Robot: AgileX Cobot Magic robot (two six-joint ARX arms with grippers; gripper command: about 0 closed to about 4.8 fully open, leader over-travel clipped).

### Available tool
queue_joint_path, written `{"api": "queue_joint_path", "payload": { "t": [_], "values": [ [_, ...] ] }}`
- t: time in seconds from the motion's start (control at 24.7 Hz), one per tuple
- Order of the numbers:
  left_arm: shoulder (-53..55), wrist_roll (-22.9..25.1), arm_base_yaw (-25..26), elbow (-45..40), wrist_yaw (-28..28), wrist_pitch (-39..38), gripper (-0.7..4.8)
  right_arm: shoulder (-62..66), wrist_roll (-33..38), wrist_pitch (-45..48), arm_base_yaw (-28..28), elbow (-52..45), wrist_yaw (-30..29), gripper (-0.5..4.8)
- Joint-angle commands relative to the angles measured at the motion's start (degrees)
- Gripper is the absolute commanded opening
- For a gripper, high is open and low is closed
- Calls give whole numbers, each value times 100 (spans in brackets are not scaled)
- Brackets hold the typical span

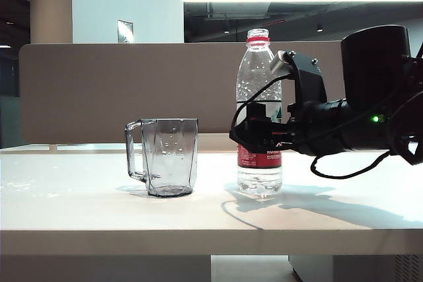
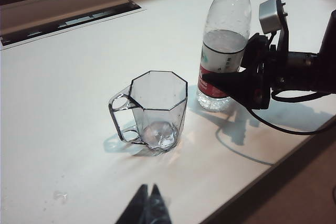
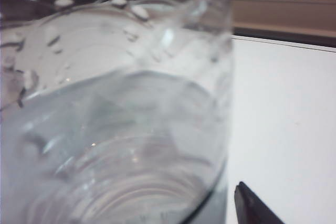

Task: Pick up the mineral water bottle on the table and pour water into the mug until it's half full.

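A clear mineral water bottle [image 1: 259,113] is marked by a red neck ring and a white-and-red label, with colourless water [image 2: 224,41] seen inside. The mug [image 1: 168,156] is rendered in smoky-grey transparent plastic, faceted, and the table [image 1: 79,203] in plain white with a pale front edge. Both the right gripper [image 1: 254,131] and the left gripper [image 2: 147,205] are finished in black.
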Motion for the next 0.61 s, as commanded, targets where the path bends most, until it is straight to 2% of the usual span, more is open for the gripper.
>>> {"api": "queue_joint_path", "payload": {
  "t": [0.04, 0.36, 0.61],
  "values": [
    [-7, 2, 4, 31, 7, 57, -5, -15, -15, 52, 13, 22, 13, 390],
    [-7, 2, 4, 31, 7, 57, -5, -15, -17, 39, 11, 22, 46, 235],
    [-7, 2, 4, 31, 7, 57, -5, -26, -365, 48, 11, 24, 50, 207]
  ]
}}
